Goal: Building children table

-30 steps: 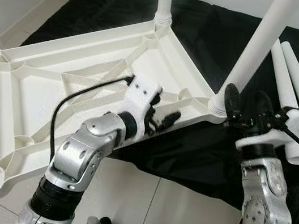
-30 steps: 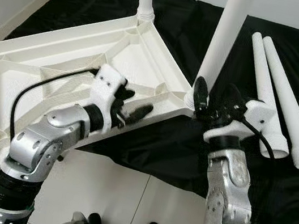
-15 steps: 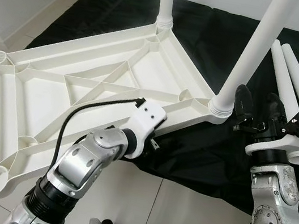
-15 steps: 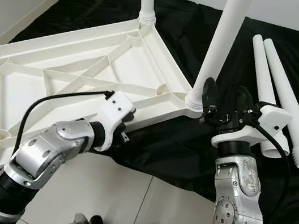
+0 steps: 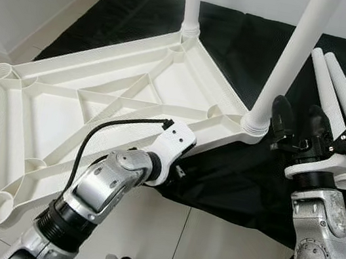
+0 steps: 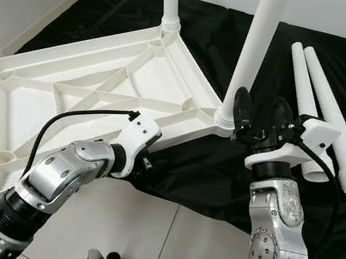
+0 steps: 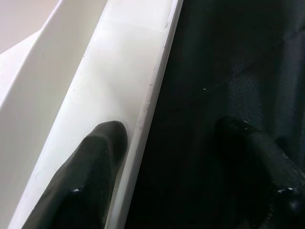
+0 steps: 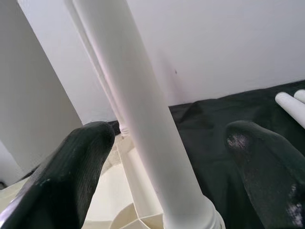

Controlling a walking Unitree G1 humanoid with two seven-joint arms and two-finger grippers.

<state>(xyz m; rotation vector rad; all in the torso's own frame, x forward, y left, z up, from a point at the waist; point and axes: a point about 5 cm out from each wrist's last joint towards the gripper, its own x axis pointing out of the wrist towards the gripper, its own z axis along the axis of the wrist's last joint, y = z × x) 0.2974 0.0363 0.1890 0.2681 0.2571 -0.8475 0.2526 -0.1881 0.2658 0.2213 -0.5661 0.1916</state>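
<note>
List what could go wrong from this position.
1. The left gripper straddles the tabletop edge, one finger inside the rim; lifting could tip the two upright legs.
2. The right gripper is open just short of the near leg; a sideways nudge could loosen it.

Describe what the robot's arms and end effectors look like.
Both arms are silver metal with rounded joint housings and black collars. Each wrist carries a white plastic mount with a black cable looping off it. The left end effector and right end effector each have two long, rounded black fingers.
</note>
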